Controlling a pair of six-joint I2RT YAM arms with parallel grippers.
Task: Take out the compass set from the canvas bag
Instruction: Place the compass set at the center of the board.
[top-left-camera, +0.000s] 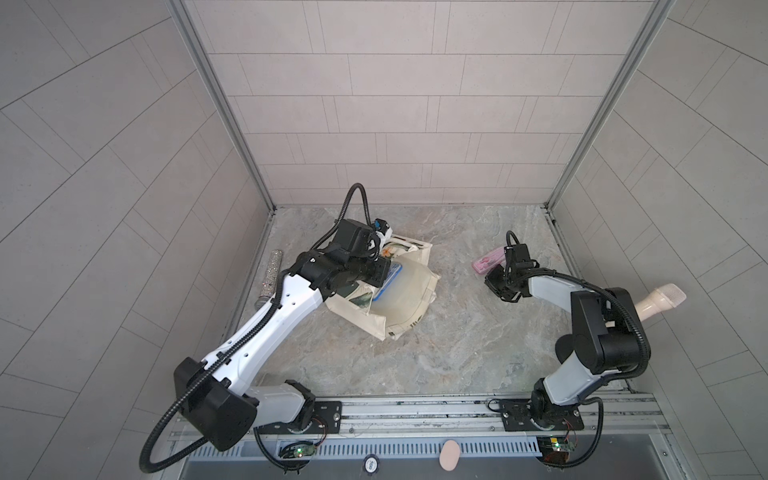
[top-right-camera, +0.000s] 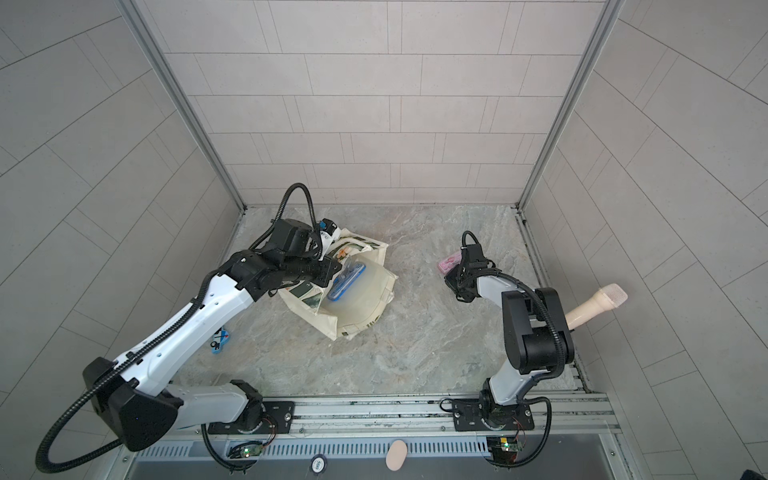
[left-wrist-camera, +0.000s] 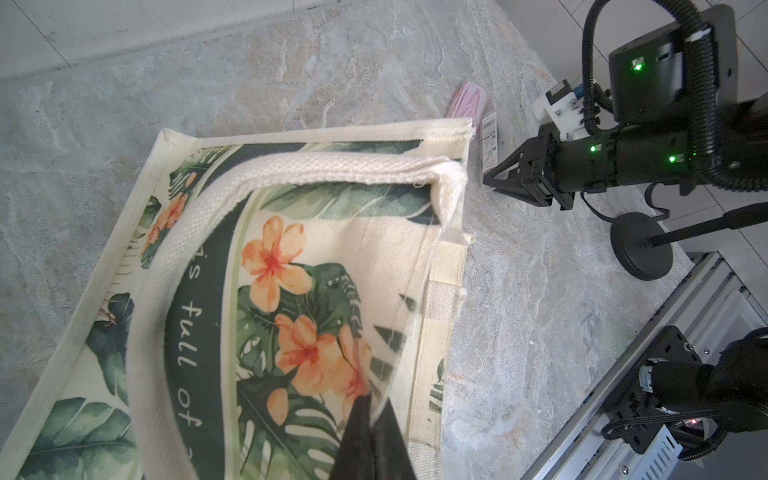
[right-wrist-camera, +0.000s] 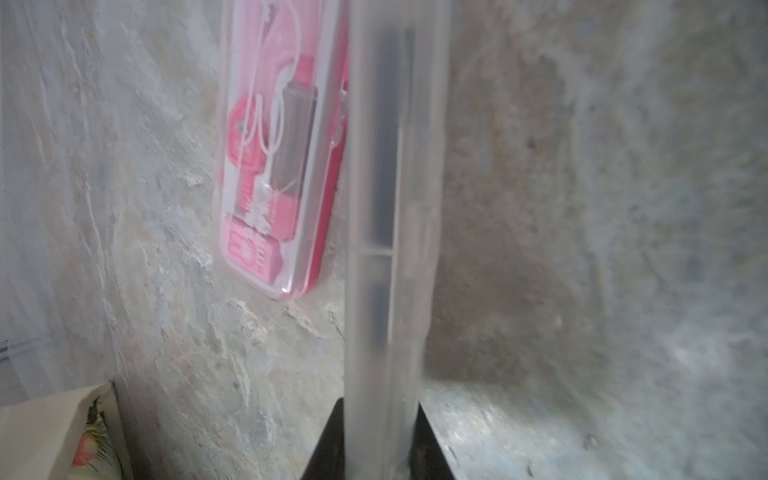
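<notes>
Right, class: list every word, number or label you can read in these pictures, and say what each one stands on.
"s full of": printed on the canvas bag; the start is hidden.
"500", apparently: on the round badge by the front rail.
Barcode label on the clear case: too small to read.
Pink case markings: blurred.

Canvas bag (top-left-camera: 361, 322): cream tote with green-leaf and orange-flower print, lying on its side on the surface. Its upper fabric is pinched in the left hand (left-wrist-camera: 376, 405) and the mouth is lifted open.
Compass sets, three cases: blue case (top-right-camera: 347, 282) inside the open mouth, just past the left hand; frosted case (right-wrist-camera: 390, 208) clamped in the right hand (right-wrist-camera: 378, 403); pink case (right-wrist-camera: 274, 166) flat on the surface just beside the frosted case.
</notes>
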